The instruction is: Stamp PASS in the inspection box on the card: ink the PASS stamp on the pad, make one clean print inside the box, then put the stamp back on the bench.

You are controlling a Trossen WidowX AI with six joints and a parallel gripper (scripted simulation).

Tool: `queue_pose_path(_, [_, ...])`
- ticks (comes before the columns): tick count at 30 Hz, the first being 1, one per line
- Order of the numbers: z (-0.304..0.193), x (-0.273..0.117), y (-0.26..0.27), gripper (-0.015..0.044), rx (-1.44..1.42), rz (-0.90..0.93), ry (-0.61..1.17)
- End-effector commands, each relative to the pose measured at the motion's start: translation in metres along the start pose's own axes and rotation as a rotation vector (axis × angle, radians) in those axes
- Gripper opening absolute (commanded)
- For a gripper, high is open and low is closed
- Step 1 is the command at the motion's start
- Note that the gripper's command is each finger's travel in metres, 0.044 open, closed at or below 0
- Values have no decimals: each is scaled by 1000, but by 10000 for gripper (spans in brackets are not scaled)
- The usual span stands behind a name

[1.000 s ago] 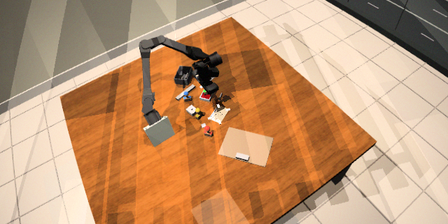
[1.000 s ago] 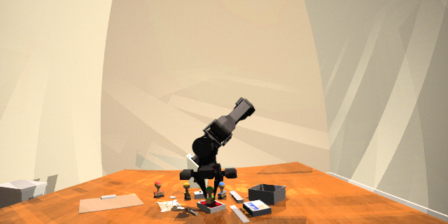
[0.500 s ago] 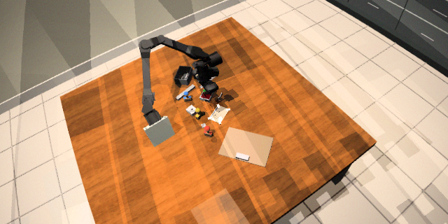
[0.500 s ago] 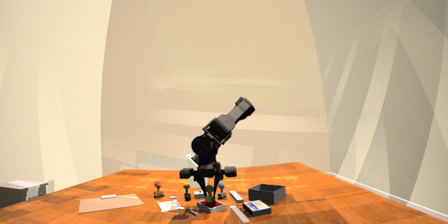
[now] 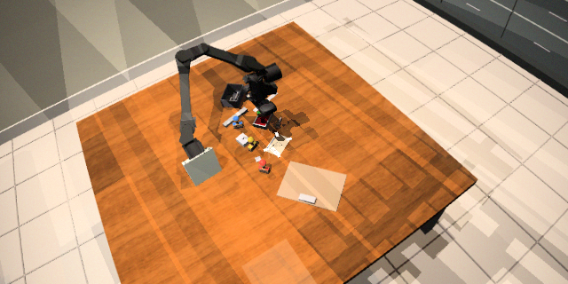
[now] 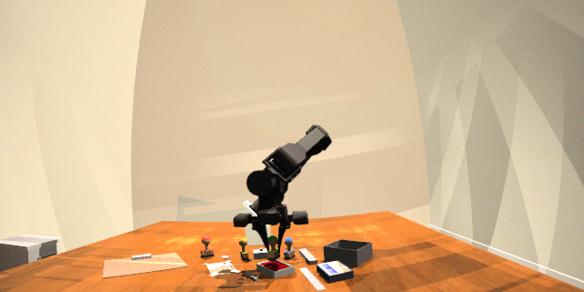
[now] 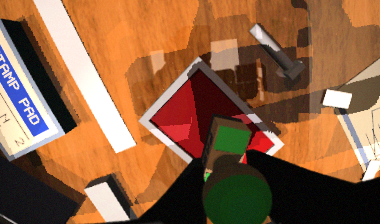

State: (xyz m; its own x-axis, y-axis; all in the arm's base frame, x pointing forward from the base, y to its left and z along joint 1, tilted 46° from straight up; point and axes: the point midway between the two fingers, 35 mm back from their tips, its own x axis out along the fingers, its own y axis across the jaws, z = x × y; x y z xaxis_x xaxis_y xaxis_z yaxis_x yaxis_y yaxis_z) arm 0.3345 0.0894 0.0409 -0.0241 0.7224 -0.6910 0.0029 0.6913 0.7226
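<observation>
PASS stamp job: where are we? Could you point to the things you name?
Looks done: the green-topped stamp (image 6: 273, 240) (image 7: 237, 196) is picked up. In hand: the gripper (image 6: 274, 255) is shut on it, over the red ink pad (image 5: 262, 121) (image 6: 275, 268) (image 7: 175, 119); whether it's inked, I can't tell. Left: probably print on the card (image 5: 278, 145) (image 6: 222, 268) (image 7: 376, 125), then return the stamp to the bench.

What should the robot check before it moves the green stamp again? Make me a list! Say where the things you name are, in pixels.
1. Green stamp (image 6: 273, 242) (image 7: 237, 197) held in the tool (image 6: 274, 254) (image 7: 224, 161): ok.
2. Red ink pad (image 5: 262, 121) (image 6: 275, 268) (image 7: 178, 120) open: ok.
3. Card (image 5: 278, 145) (image 6: 222, 268) (image 7: 373, 120) lying beside the pad, on the table (image 5: 146, 213) (image 6: 411, 255) (image 7: 166, 20): ok.
4. Stamp over the card: not ok, it's at the pad.
5. Ink on the stamp's bottom: cannot tell, it's hidden.
6. Stamp says PASS: cannot tell.
</observation>
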Motion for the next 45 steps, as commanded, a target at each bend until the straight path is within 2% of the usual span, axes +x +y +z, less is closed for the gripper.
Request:
queue_pose_path(1, [2,-7,0,0,-5,-4,-5])
queue_pose_path(21, [1,-36,-4,0,-18,-5,-5])
queue_pose_path(45, [-21,-38,-135,0,-494,-21,-3])
